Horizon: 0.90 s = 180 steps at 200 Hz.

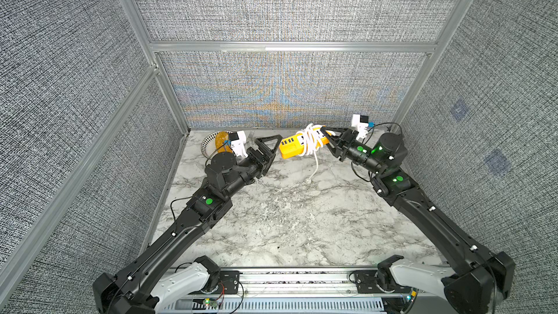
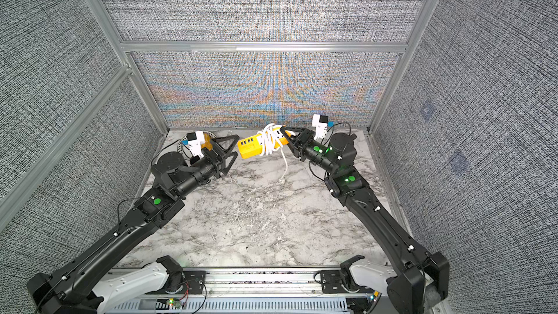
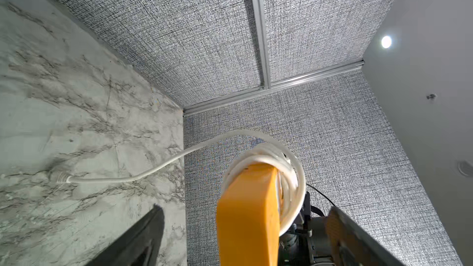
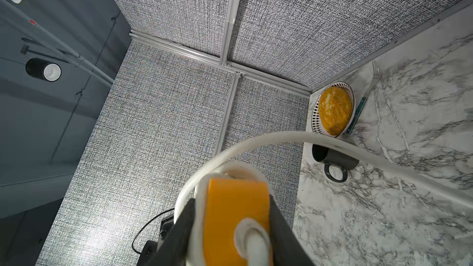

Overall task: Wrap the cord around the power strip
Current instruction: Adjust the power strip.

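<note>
- Grey woven-fabric panels in aluminium framing enclose a white, grey-veined marble-pattern bench point(image 1: 271, 222).
- Orange-yellow rectangular plastic power strip point(image 1: 291, 146): held clear of the bench near the back wall. Its long axis runs across the bench, from one arm towards the other.
- Right tool point(image 1: 325, 135): clamped on the power strip's cord-exit end. The right wrist view shows the black fingers point(image 4: 179, 231) pressed against both sides of the strip.
- Left tool point(image 1: 276, 151): spread wide and holding nothing. The strip's free end point(image 3: 245, 221) points into the gap between its jaws, touching neither.
- Long thin white round cord point(image 1: 311, 143): several turns are wound round the strip's middle. A loose tail drops from the coil to the bench.
- Small white plug point(image 1: 308, 180): lies on the bench below the strip, on the side towards the arm bases and between the two arms.
- Judgement: the tail hangs nearer the right tool, but the free left tool seems best placed to carry it round.
- Patterned-rim plate point(image 4: 316, 113) and dark grey mug point(image 4: 332, 159), standing upright, sit in the back corner.
- Brands, labels, writing: none legible.
</note>
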Available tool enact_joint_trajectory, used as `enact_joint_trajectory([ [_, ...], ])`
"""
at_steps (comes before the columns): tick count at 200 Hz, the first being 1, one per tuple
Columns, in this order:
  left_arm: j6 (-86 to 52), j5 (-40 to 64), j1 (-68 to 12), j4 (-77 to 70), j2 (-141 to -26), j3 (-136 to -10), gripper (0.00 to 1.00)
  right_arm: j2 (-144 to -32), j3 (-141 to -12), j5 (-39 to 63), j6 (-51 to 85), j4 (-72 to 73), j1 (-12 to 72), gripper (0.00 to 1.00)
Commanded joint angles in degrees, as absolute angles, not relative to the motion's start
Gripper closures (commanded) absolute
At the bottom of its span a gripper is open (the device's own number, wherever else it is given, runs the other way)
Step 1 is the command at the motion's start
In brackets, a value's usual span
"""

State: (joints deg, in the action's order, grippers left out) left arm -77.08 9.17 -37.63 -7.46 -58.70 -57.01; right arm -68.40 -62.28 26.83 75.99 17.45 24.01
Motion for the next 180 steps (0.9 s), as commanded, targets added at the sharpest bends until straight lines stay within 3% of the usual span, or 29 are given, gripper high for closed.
enact_joint_trajectory([
  [1, -79.1, 10.7, -37.6, -9.8, -59.0, -56.6, 0.00, -69.3, -62.6, 27.0, 76.4, 22.8, 24.7, 1.00],
  [33, -81.3, 10.8, -37.6, -11.0, -59.5, -55.2, 0.10, -70.3, -62.3, 26.0, 76.8, 24.7, 26.1, 1.00],
  [118, -83.2, 11.6, -37.6, -14.5, -60.9, -54.8, 0.48, -72.3, -61.7, 24.7, 77.1, 27.5, 27.7, 1.00],
  [142, -83.1, 10.8, -37.6, -14.9, -60.9, -54.7, 0.65, -72.3, -61.3, 25.1, 76.6, 27.3, 27.8, 1.00],
  [172, -83.5, 10.4, -37.6, -14.9, -61.3, -54.9, 0.99, -71.9, -61.8, 26.8, 72.6, 25.5, 27.6, 1.00],
  [176, -83.5, 10.2, -37.6, -14.8, -61.4, -55.0, 1.00, -71.6, -62.1, 27.1, 71.0, 24.8, 27.4, 1.00],
  [180, -83.7, 10.1, -37.6, -14.6, -61.5, -55.1, 1.00, -71.2, -62.3, 27.2, 69.0, 24.0, 27.2, 0.88],
])
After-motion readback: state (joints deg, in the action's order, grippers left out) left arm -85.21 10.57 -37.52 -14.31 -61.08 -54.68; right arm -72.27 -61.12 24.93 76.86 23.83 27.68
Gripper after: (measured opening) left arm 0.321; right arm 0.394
